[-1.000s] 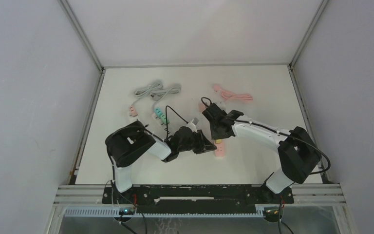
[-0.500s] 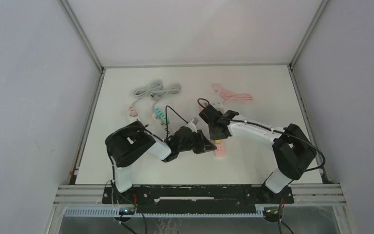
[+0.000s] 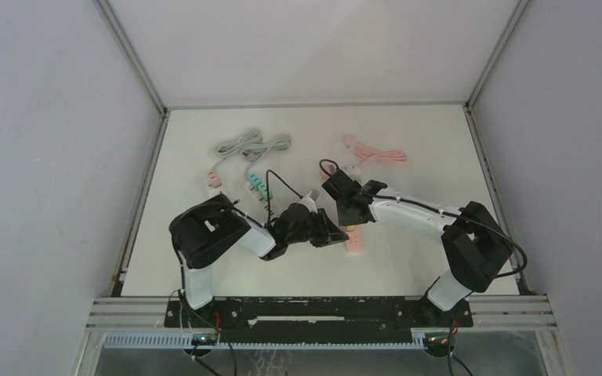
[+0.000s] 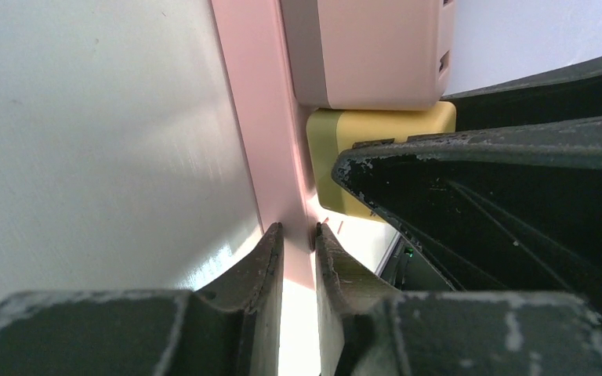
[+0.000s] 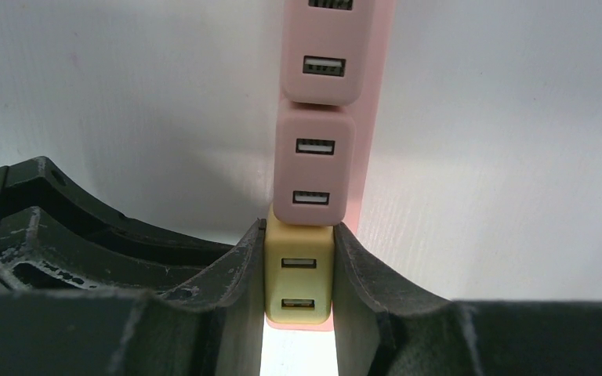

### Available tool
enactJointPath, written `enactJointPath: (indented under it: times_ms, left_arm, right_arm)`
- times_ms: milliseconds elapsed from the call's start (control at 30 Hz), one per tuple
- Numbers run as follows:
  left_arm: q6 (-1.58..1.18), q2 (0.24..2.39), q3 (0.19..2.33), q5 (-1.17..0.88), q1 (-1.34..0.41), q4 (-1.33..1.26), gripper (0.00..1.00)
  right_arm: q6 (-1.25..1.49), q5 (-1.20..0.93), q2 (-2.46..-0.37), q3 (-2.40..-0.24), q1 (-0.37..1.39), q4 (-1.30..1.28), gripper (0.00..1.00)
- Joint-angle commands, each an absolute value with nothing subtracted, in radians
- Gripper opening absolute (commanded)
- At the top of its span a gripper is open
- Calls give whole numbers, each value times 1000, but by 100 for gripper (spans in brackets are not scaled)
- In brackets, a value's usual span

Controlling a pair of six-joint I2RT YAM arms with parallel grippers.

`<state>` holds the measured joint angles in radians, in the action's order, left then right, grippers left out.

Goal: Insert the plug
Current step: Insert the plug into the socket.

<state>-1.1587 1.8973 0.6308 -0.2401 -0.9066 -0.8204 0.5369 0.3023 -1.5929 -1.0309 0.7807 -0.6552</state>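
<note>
a small yellow plug (image 5: 299, 278), a blocky adapter with two usb slots on its face, is seen standing at one end of a pink power strip (image 4: 255, 117). two pink adapters (image 5: 313, 172) of the same shape are lined up along the strip, the nearer one touching the plug. in the overhead view the strip is found lying on the white table (image 3: 407, 258), between the two arms.

the left arm (image 3: 219, 235) is folded low and stretched rightward across the table, with the left gripper (image 3: 331, 233) brought to the strip's left side. the right arm (image 3: 423, 211) is reached leftward from its base, with the right gripper (image 3: 350, 211) set over the strip's end.

the strip's thin edge is pinched between the narrowly set jaws of the left gripper, just beside the yellow plug. the plug itself is clasped on both flanks by the right gripper's fingers (image 5: 235, 274), the jaws being closed against it, and the pink adapters are left just beyond the fingertips.
</note>
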Motion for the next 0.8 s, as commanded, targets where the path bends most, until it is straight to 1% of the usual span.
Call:
enactJointPath:
  times_ms: [0, 233, 533, 767]
  left_arm:
    - [-1151, 1903, 640, -209, -917, -745, 22]
    - [-1154, 1905, 640, -207, -918, -745, 22]
    - [-1156, 1905, 638, -209, -920, -744, 21]
    - [-1156, 1902, 635, -209, -920, -746, 21]
  right_arm:
    - [537, 231, -1705, -975, 821, -693, 0]
    - [547, 234, -1722, -971, 836, -704, 0]
    - [577, 206, -1666, -884, 772, -675, 0]
    - [576, 197, -1744, -924, 840, -662, 0]
